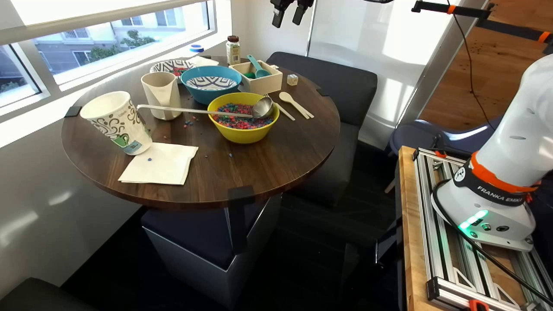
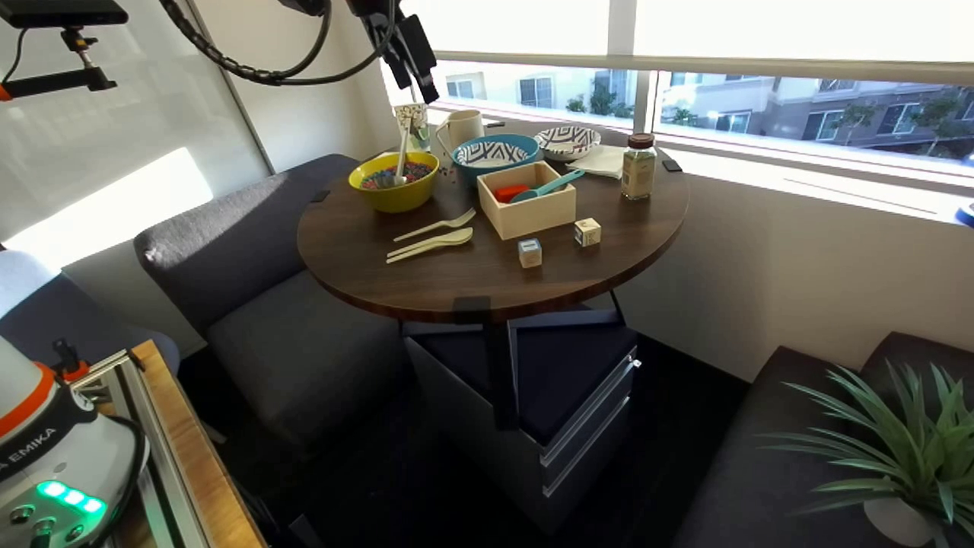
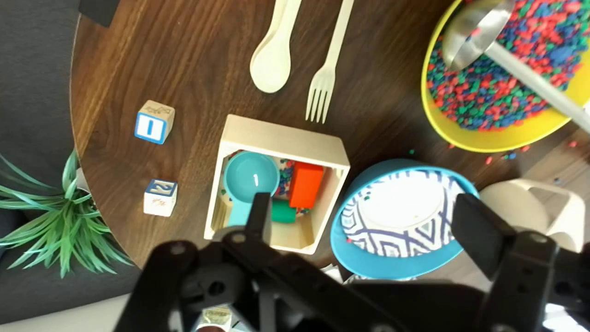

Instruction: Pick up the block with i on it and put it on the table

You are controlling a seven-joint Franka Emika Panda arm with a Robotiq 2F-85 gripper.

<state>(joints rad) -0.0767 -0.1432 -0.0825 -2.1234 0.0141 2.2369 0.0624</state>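
Observation:
The block with I on it is a small wooden cube on the table, with a blue-framed white face showing upward in the wrist view. In an exterior view this block sits near the front edge of the round dark-brown table. A block, probably the same one, shows in an exterior view beside the wooden box. My gripper is open and empty, its fingers wide apart. It hangs well above the table, at the top of both exterior views, away from the block.
Another letter block stands near the I block. A wooden box holds a teal scoop and coloured blocks. A blue bowl, a yellow bowl, a jar, a fork and spoons are on the table.

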